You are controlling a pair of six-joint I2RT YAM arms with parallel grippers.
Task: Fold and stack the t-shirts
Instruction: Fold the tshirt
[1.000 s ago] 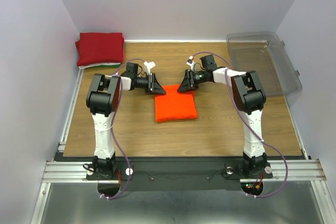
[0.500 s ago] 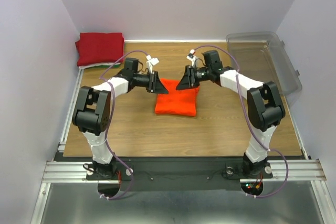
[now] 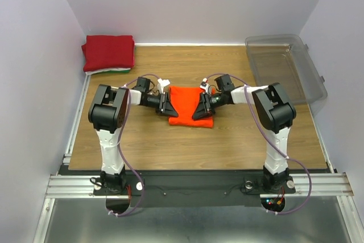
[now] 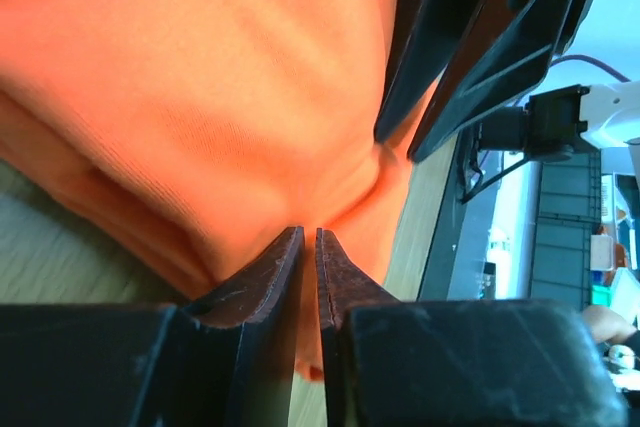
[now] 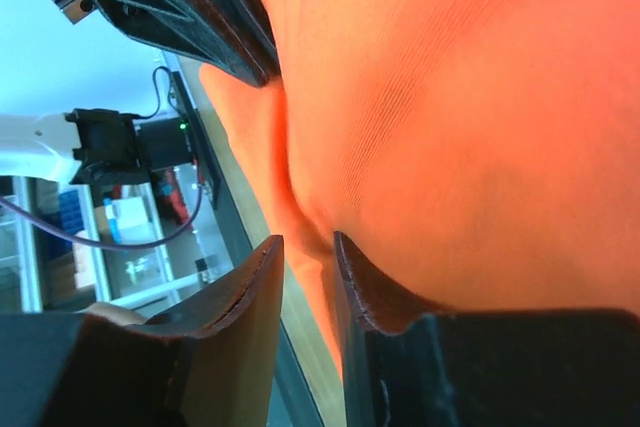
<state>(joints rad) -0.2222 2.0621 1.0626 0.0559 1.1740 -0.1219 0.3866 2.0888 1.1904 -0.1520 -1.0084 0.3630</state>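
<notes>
Both hands have slid back toward me from the far edge of the orange shirt (image 3: 185, 102) and now sit at its two sides, about halfway along. My left hand (image 3: 167, 105) is at the left edge, its fingers pressed almost together resting on the orange cloth with nothing pinched between them. My right hand (image 3: 200, 108) is on the right side, fingers slightly apart, also resting on the orange cloth. This shirt lies folded near the middle of the table (image 3: 239, 135). It is close to square, with edges roughly in line with the table's, so I cannot pick a long axis or tell which way the collar points. A red shirt (image 3: 109, 52) lies folded in the far left corner, well apart.
</notes>
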